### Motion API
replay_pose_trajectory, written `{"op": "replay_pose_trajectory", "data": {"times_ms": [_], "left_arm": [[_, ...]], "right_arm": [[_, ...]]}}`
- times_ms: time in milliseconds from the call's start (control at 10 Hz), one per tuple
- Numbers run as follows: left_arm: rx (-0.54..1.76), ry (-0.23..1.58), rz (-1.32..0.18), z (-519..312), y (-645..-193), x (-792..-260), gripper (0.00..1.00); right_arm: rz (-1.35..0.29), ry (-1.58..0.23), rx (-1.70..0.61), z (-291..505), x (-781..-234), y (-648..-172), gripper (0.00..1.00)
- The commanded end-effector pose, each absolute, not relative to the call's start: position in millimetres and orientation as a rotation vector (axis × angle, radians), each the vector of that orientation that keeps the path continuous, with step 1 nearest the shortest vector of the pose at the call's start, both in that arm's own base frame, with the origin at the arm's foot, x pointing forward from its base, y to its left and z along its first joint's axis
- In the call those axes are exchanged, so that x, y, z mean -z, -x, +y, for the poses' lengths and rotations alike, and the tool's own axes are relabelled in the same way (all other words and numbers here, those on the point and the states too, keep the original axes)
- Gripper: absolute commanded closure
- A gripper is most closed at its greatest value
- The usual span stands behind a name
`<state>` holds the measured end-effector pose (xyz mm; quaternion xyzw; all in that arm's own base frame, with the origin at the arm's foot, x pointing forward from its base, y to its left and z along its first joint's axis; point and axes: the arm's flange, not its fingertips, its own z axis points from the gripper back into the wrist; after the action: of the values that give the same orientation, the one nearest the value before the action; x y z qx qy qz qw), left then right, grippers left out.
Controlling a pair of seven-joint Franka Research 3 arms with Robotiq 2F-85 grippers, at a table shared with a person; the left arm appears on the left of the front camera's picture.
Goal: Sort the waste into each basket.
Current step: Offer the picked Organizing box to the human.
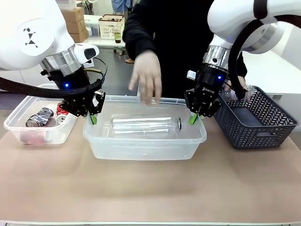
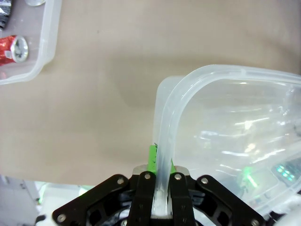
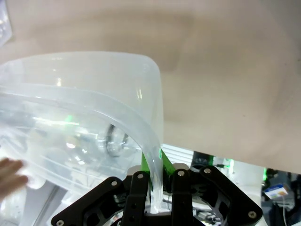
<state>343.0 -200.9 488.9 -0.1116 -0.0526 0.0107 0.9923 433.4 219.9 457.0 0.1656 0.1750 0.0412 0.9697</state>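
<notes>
From the front, the left end effector (image 1: 93, 116) pinches the left rim of the middle clear tub (image 1: 144, 141), and the right end effector (image 1: 194, 117) pinches its right rim, so the tub spans the gap between them. A clear plastic bottle (image 1: 143, 125) lies on its side inside that tub, between the two end effectors. A person's hand (image 1: 147, 76) hovers above the tub's far rim, between the two arms. Outward of the left end effector, a second clear tub (image 1: 28, 134) sits on the bench (image 1: 150, 193) with crushed red and silver cans (image 1: 40, 117) in it. Outward of the right end effector stands a dark lattice basket (image 1: 256, 120).

From the left wrist, the left end effector (image 2: 160, 162) has its green pads (image 2: 152, 158) pressed onto the tub's rolled rim (image 2: 169, 127), which runs straight up between them. Farther ahead and off to one side, a red can (image 2: 13, 49) lies in the corner of the other tub (image 2: 44, 44).

From the right wrist, the right end effector (image 3: 154, 165) likewise clamps the tub's rim (image 3: 141, 134) between its pads. The bottle's dark-ringed end (image 3: 114, 140) shows inside the tub just beside the fingers, and the person's hand (image 3: 13, 172) shows blurred at the picture's edge.
</notes>
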Motion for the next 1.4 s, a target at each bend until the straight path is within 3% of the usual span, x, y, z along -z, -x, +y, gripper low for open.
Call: {"op": "replay_pose_trajectory", "data": {"times_ms": [0,1300], "left_arm": [[-0.045,0.228,-0.109,-198.0,-341.2,-487.8,1.0],[-0.045,0.228,-0.109,-198.0,-341.2,-487.8,1.0]], "right_arm": [[0.351,-0.344,-0.106,217.0,-461.7,-431.7,1.0],[0.351,-0.344,-0.106,217.0,-461.7,-431.7,1.0]]}}
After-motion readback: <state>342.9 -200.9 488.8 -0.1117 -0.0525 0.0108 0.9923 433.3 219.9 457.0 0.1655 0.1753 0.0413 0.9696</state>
